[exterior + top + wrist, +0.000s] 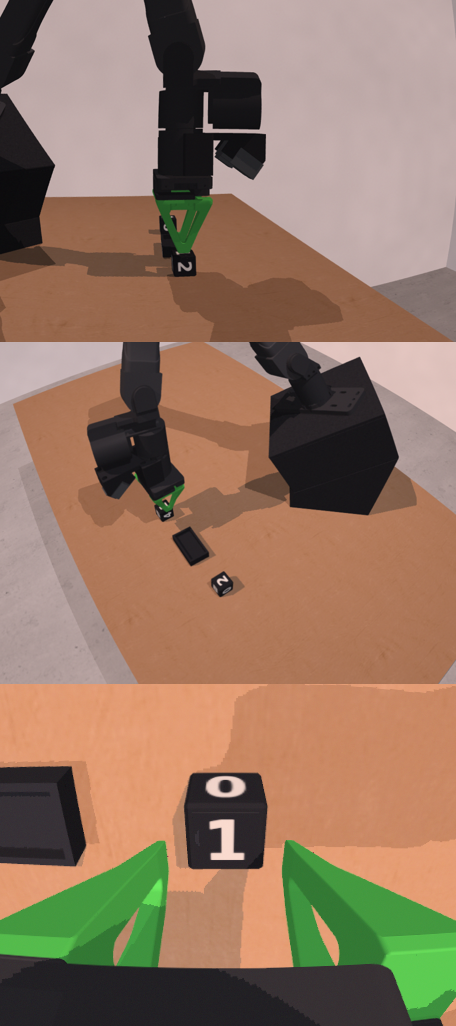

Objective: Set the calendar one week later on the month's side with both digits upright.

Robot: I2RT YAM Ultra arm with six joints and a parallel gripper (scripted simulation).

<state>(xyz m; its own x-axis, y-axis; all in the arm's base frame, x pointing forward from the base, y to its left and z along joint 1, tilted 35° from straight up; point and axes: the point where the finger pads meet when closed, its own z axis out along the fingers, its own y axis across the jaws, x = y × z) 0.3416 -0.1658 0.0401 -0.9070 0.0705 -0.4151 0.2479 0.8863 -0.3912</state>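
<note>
At the left of the top view, the first cube [164, 513] stands on the brown table [294, 581], just off the tray's far-left end and not touching it. It looks small, rigid and light. Its flat, smooth faces could slip, so two opposite side faces, taken squarely near mid-height, seem the best hold.

The gripper [224, 846] hangs over this cube, about half open. In the wrist view the green fingers flank the cube with a strip of table showing on each side, so it grips nothing. How high the tips are, I cannot tell.

Right of it, the black tray [182, 550] lies flat with no cube inside. Further right and nearer, the second cube [222, 583] sits apart, showing a 2 on top.
</note>
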